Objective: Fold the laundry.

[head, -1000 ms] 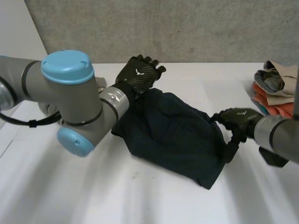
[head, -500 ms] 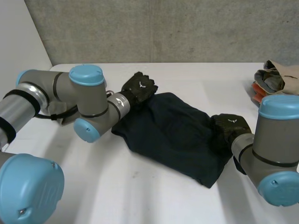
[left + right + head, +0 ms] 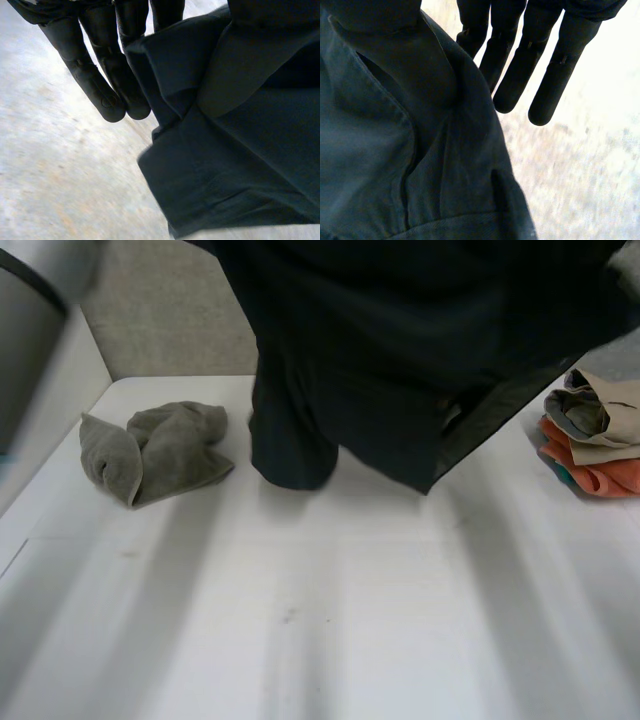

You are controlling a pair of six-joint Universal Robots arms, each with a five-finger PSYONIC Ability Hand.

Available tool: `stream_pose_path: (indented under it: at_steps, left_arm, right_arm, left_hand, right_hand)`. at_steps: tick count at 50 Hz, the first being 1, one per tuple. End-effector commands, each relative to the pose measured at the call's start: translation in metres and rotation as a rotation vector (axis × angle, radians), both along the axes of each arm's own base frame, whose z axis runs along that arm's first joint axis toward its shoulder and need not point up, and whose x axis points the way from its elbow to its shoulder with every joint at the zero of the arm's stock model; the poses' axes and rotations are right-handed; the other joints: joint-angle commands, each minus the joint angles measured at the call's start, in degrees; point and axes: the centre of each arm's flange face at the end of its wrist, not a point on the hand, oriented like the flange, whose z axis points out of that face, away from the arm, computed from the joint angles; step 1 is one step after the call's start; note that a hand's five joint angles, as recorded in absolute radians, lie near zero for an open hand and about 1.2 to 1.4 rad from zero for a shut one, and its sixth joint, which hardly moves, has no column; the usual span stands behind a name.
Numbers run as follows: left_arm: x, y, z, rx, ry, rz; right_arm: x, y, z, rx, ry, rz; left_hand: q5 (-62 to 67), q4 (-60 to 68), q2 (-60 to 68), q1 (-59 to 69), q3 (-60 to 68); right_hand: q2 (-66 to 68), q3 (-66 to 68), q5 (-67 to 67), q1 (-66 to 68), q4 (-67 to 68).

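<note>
Dark garment [image 3: 380, 370] hangs lifted over the far side of the white table [image 3: 330, 620]. Left hand [image 3: 95, 85] and right hand [image 3: 555, 75] each pinch its cloth, with their other fingers straight and free. Grey towel [image 3: 160, 450] lies off to one side.

- This is looking like a lab bench: a white table [image 3: 330, 630] is standing against a bare grey wall [image 3: 170, 320].
- A crumpled grey towel [image 3: 155, 450] is lying on the table's left.
- Folded clothes [image 3: 595, 445] are sitting stacked at its right edge.
</note>
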Motion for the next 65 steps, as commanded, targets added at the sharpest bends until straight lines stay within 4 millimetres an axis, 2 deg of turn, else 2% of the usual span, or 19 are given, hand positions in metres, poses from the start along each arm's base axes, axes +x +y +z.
stream_pose_path:
  at_steps: [1,7,12,16,17,20,21,24,27,28,31,32,33,39,42,50,55,62,65]
  left_arm:
    - [0.033,0.037,0.053,-0.047,0.174,-0.043]
    - [0.033,0.031,0.056,-0.013,0.181,-0.057]
    - [0.021,0.000,0.032,0.082,0.144,-0.041]
    - [0.007,-0.036,-0.005,0.182,0.101,-0.011]
    - [0.000,-0.051,-0.025,0.228,0.080,0.000]
    - [-0.009,-0.076,-0.056,0.283,0.046,0.023]
    - [-0.015,-0.092,-0.078,0.310,0.021,0.041]
    - [-0.028,-0.122,-0.121,0.354,-0.027,0.066]
    - [-0.038,-0.138,-0.142,0.352,-0.041,0.071]
    - [-0.046,-0.145,-0.148,0.330,-0.042,0.068]
    - [-0.059,-0.149,-0.156,0.307,-0.053,0.074]
    - [-0.064,-0.146,-0.149,0.281,-0.053,0.099]
    - [-0.065,-0.144,-0.146,0.269,-0.052,0.117]
    - [-0.052,-0.135,-0.127,0.238,-0.045,0.269]
    - [-0.048,-0.120,-0.130,0.270,-0.084,0.268]
    - [-0.030,-0.044,-0.171,0.463,-0.225,0.204]
    - [-0.013,0.025,-0.215,0.641,-0.332,0.134]
    - [0.005,0.094,-0.256,0.795,-0.424,0.026]
    - [0.010,0.117,-0.276,0.864,-0.463,-0.018]
  right_arm:
    - [-0.008,0.032,0.058,-0.161,-0.066,0.029]
    - [-0.008,0.034,0.067,-0.186,-0.095,0.034]
    - [0.005,0.018,0.053,-0.146,-0.092,0.051]
    - [0.020,-0.009,0.021,-0.075,-0.064,0.044]
    - [0.028,-0.022,0.004,-0.044,-0.042,0.037]
    - [0.039,-0.043,-0.027,-0.001,0.005,0.028]
    - [0.047,-0.055,-0.049,0.023,0.040,0.027]
    - [0.060,-0.086,-0.090,0.021,0.082,-0.002]
    - [0.068,-0.109,-0.114,-0.019,0.092,-0.059]
    - [0.069,-0.123,-0.124,-0.057,0.095,-0.127]
    - [0.067,-0.143,-0.136,-0.113,0.112,-0.249]
    - [0.065,-0.151,-0.138,-0.134,0.126,-0.316]
    - [0.064,-0.152,-0.138,-0.138,0.135,-0.340]
    - [0.063,-0.136,-0.136,-0.087,0.199,-0.331]
    - [0.061,-0.113,-0.135,-0.012,0.267,-0.266]
    - [0.044,-0.031,-0.166,0.314,0.539,-0.040]
    - [0.023,0.025,-0.196,0.503,0.685,0.055]
    - [0.005,0.065,-0.225,0.546,0.729,0.183]
    - [-0.002,0.077,-0.236,0.550,0.726,0.236]
  left_hand:
    - [14.73,11.65,11.46,13.63,12.02]
    - [14.73,11.65,11.46,13.63,12.02]
    - [14.73,11.65,11.46,13.63,12.02]
    - [14.73,11.65,11.46,13.63,12.02]
    - [14.73,11.65,11.46,13.63,12.02]
    - [14.73,11.65,11.46,13.63,12.02]
    - [14.73,11.65,11.46,13.63,12.02]
    - [14.73,11.65,11.46,13.63,12.02]
    - [12.91,9.84,9.65,11.81,10.21]
    - [-8.92,-12.00,-12.19,-10.02,-11.62]
    - [-36.16,-39.24,-39.42,-37.26,-38.86]
    - [-50.54,-53.62,-53.81,-51.64,-53.25]
    - [-55.27,-58.35,-58.54,-56.37,-57.98]
    - [-55.27,-58.35,-58.54,-56.37,-57.98]
    - [-55.27,-58.35,-58.54,-56.37,-57.98]
    - [-55.27,-58.35,-58.54,-56.37,-57.98]
    - [-52.58,-55.65,-55.84,-53.68,-55.28]
    - [-40.27,-43.35,-43.54,-41.37,-42.98]
    - [-38.91,-41.99,-42.18,-40.01,-41.61]
  right_hand:
    - [12.66,12.05,12.03,16.30,11.72]
    - [12.66,12.05,12.03,16.30,11.72]
    - [12.66,12.05,12.03,16.30,11.72]
    - [12.66,12.05,12.03,16.30,11.72]
    - [12.66,12.05,12.03,16.30,11.72]
    - [12.66,12.05,12.03,16.30,11.72]
    - [12.66,12.05,12.03,16.30,11.72]
    - [12.66,12.05,12.03,16.30,11.72]
    - [12.66,12.05,12.03,16.30,11.72]
    - [-11.51,-12.12,-12.14,-7.87,-12.45]
    - [-39.10,-39.71,-39.73,-35.46,-40.04]
    - [-54.99,-55.60,-55.62,-51.35,-55.93]
    - [-57.34,-57.95,-57.97,-53.70,-58.28]
    - [-57.34,-57.95,-57.97,-53.70,-58.28]
    - [-57.34,-57.95,-57.97,-53.70,-58.28]
    - [-57.34,-57.95,-57.97,-53.70,-58.28]
    - [-39.91,-40.52,-40.54,-36.27,-40.85]
    - [-20.18,-20.79,-20.81,-16.54,-21.12]
    - [-20.83,-21.43,-21.45,-17.19,-21.76]
